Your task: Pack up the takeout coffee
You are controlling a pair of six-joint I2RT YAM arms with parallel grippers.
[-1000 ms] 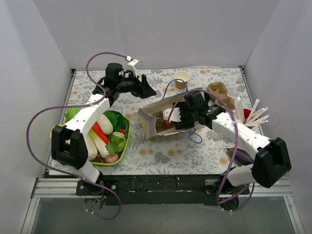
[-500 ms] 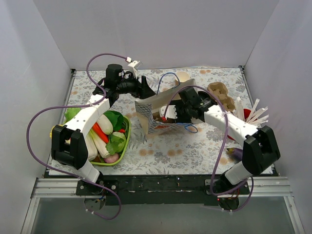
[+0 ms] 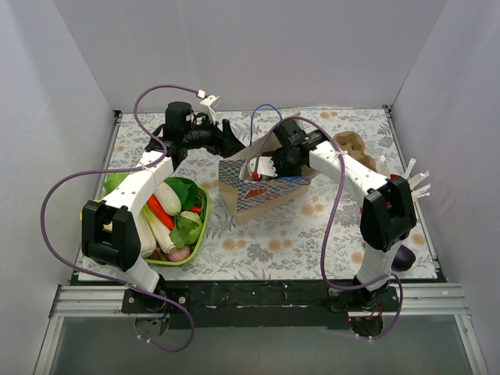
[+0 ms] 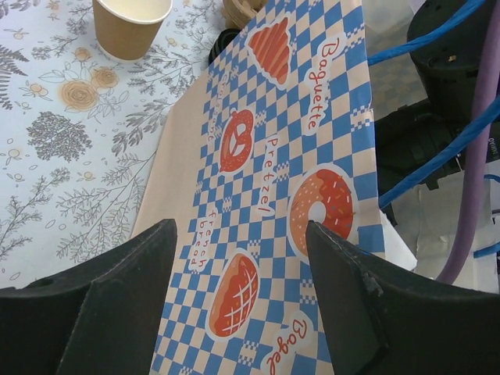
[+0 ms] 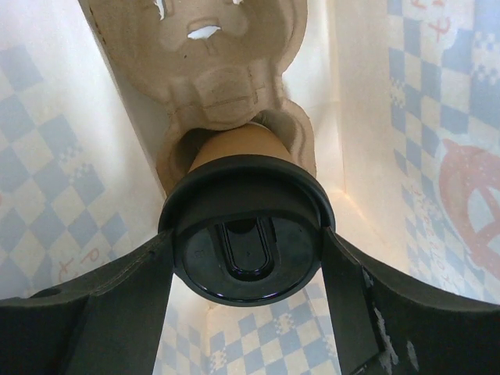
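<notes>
Tilting up from lying flat, the bag (image 3: pixel 262 191) now surrounds the coffee (image 5: pixel 234 148) clamped in the right gripper (image 5: pixel 246 244), so packing looks nearly done; the left gripper (image 4: pixel 241 230) hangs apart.

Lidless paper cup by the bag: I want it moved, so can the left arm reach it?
Probably yes: the cup stands on bare cloth beside the checked bag, ahead and right of the open left gripper.

Left arm (image 3: pixel 144 180) stretched forward, left claw (image 4: pixel 240 230) jaws wide, empty — right arm (image 3: pixel 348 172) angled inward, right claw (image 5: pixel 248 244) clamped on takeout coffee (image 5: pixel 234 148).
</notes>
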